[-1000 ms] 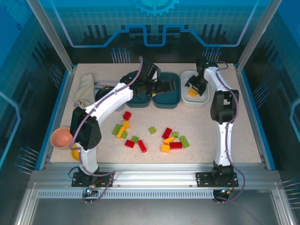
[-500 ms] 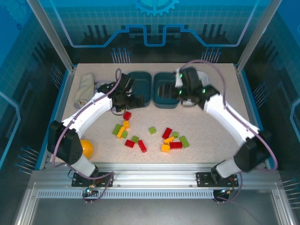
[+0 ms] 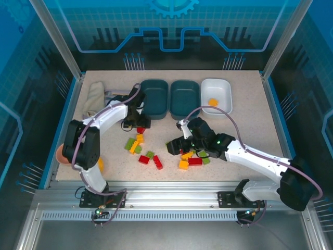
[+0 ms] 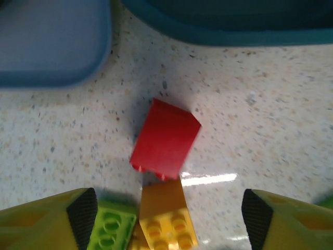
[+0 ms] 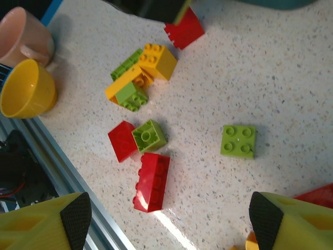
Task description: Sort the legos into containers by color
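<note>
Left gripper: jaws wide, empty. Red lego just ahead, centred between jaws; long axis roughly fore-aft, slightly skewed.

The bricks are smooth, shiny plastic (studs catching light). The speckled tabletop looks glossy too. Upper left, a rumpled cloth looks matt.

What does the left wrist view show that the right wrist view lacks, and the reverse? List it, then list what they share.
Left wrist, not right wrist: a blurred blue-grey rounded rim at upper left. Right wrist, not left wrist: the pink cup, the yellow bowl, a lone green brick and a long red brick. Both: the red brick lying next to the yellow brick.
</note>
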Motion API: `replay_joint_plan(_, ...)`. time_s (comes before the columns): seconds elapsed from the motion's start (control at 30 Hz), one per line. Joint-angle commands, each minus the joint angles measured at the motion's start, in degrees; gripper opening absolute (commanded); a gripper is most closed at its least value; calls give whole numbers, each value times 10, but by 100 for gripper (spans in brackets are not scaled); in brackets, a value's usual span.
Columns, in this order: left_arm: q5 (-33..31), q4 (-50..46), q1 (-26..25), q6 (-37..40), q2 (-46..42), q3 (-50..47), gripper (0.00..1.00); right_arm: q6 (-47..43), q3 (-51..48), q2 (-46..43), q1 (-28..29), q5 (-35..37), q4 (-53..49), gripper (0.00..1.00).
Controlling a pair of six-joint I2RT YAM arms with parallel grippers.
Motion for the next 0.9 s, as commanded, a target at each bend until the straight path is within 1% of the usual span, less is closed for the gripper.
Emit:
replay_joint_plan(0.0,3,5,9,35,35,26,76,-9,0,-14,6,17,20,83)
replay_joint_plan(0.1,4,16,10,42,54,34,75,-6,3,-9,6,20,14,83)
replay_joint_plan(0.3,10,21,10,53,92,49,67,-1,8,-5,2,30,-2,83)
replay_joint_plan(0.43,9,21,10,54,108,56,57,5,11,-2,-4,30,-10,83)
replay_joint_plan(0.53,7,25,9,48,107,50,55,9,12,1,-8,30,-13,83)
replay_joint_plan(0.63,3,32,4,43,101,38,49,12,11,4,-12,32,-13,83)
replay_joint_plan(0.77,-13,42,-7,37,90,21,35,14,12,8,-16,32,-11,82)
replay_joint_plan(0.8,-17,42,-9,35,84,18,33,13,12,8,-18,31,-10,82)
replay_joint_plan(0.87,-20,40,-14,31,71,13,32,12,14,8,-19,32,-10,82)
